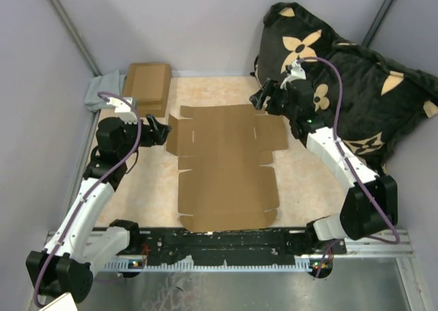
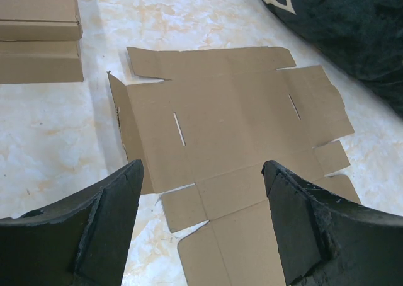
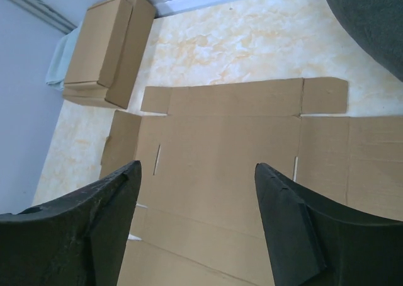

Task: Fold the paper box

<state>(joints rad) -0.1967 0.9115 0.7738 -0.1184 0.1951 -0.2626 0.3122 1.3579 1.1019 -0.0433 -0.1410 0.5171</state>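
Paper box (image 1: 226, 167) lies flat, unfolded, on the marbled beige table (image 1: 298, 181) between grey walls (image 1: 205, 23). A dark flowered cushion (image 1: 356, 85) sits upper right. The left gripper (image 1: 163, 131) and right gripper (image 1: 260, 98) have their jaws apart and are empty.

Robot lab test cell, grey partition walls (image 1: 205, 23), marbled tabletop (image 1: 154, 188), black mounting rail (image 1: 226, 241)
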